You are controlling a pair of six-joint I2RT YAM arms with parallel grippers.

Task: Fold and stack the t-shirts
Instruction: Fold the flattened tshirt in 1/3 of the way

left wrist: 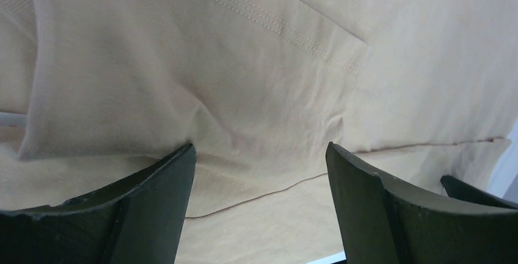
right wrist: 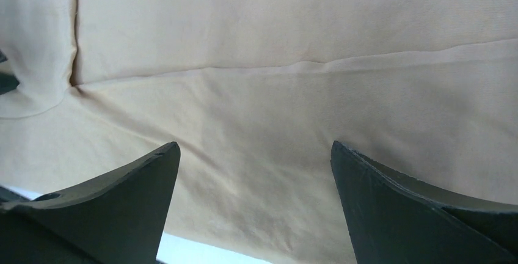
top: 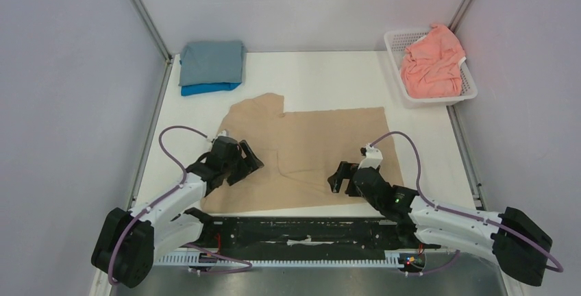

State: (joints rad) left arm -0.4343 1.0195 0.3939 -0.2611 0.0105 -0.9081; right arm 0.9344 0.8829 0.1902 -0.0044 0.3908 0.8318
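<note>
Top external: tan t-shirt (top: pixel 308 155) lies spread flat mid-tabletop (top: pixel 322 80), one sleeve poking out at its far left. Left pincer (top: pixel 248 162) sits over the shirt's left edge and right pincer (top: pixel 337 176) over its near right part. Both have jaws apart, nothing held. Only this view shows the rest: grey-blue t-shirt (top: pixel 212 62) folded atop bright blue t-shirt (top: pixel 202 89) at the far left; salmon-pink t-shirt (top: pixel 431 63) crumpled in the white basket (top: pixel 469 90) at the far right

Left wrist: fingers (left wrist: pixel 153 203) spread wide over tan cloth. Stitched hem and creases fanning near one tip, unseen from above. Contact with cloth: cannot tell

Right wrist: fingers (right wrist: pixel 122 203) likewise wide. Smooth cloth, one long fold ridge across
</note>
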